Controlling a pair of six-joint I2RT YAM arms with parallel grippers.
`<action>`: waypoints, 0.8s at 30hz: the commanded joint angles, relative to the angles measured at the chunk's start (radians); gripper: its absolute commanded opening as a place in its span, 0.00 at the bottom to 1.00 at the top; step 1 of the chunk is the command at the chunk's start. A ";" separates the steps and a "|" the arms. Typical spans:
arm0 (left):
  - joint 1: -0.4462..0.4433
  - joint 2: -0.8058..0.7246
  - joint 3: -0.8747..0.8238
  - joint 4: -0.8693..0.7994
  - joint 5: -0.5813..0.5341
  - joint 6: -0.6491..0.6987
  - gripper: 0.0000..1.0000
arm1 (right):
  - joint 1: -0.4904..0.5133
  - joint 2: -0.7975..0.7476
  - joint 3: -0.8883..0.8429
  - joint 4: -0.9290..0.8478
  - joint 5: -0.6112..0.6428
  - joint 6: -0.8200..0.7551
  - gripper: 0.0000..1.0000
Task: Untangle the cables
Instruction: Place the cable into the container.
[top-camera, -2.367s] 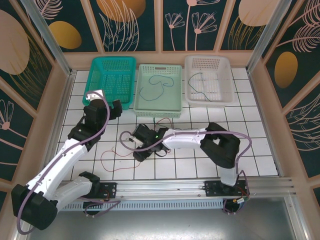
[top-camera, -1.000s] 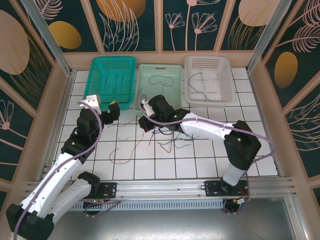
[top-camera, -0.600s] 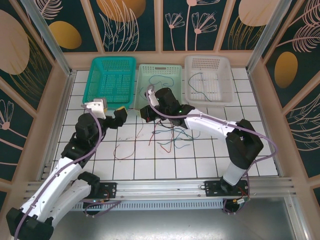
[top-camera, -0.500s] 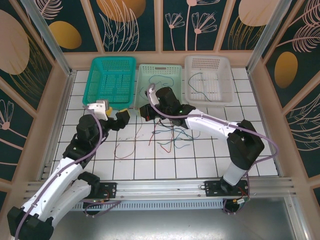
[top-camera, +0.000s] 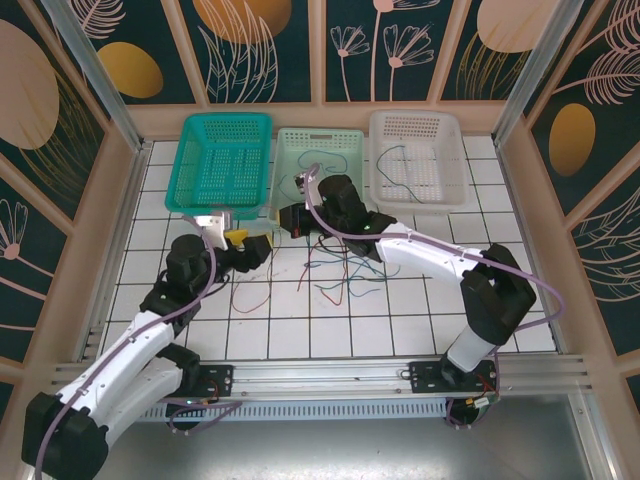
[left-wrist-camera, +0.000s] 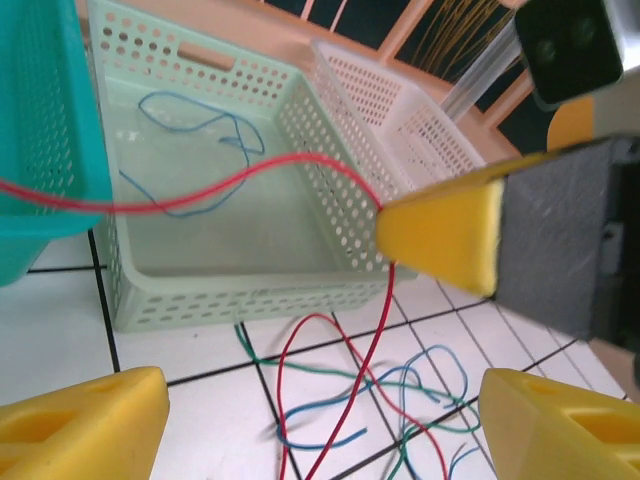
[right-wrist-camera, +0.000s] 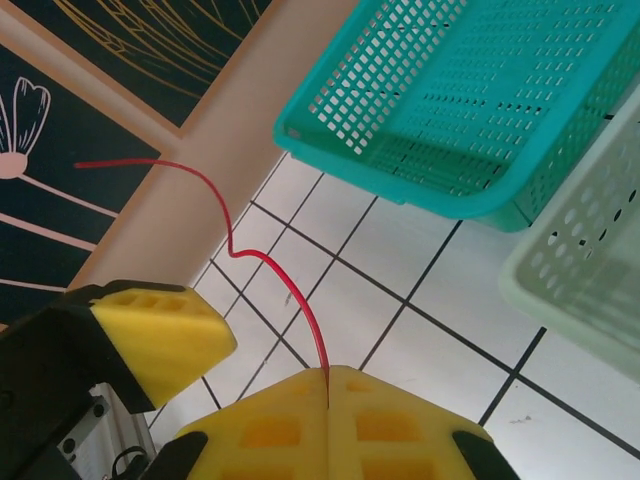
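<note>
Red cable (right-wrist-camera: 296, 305) pinched in the closed right gripper (right-wrist-camera: 328, 385), rising ahead of it. Left gripper (left-wrist-camera: 320, 408) spread wide, empty. Remaining cables (top-camera: 338, 262) tangled on tiles ahead; pale green basket (left-wrist-camera: 330, 190) beyond.

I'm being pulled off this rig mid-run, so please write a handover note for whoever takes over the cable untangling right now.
Right gripper: shut on the red cable, raised before the light green basket.
Left gripper: open, holding nothing, beside the red cable.
Cables: a blue cable lies in the light green basket, a thin dark cable in the white basket; green and blue cables lie crossed on the tiles, the red cable hanging down among them.
Done: two cables in baskets.
Left: pull the red cable free, then separate the rest.
</note>
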 joint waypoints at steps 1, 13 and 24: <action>0.001 0.034 -0.028 0.015 0.064 0.035 0.79 | -0.012 -0.017 0.010 0.056 -0.044 0.026 0.00; -0.074 0.220 0.032 0.062 0.025 0.088 0.74 | -0.012 -0.018 0.012 0.072 -0.076 0.043 0.00; -0.089 0.308 0.074 0.099 -0.001 0.083 0.25 | -0.013 -0.044 -0.003 0.071 -0.070 0.040 0.00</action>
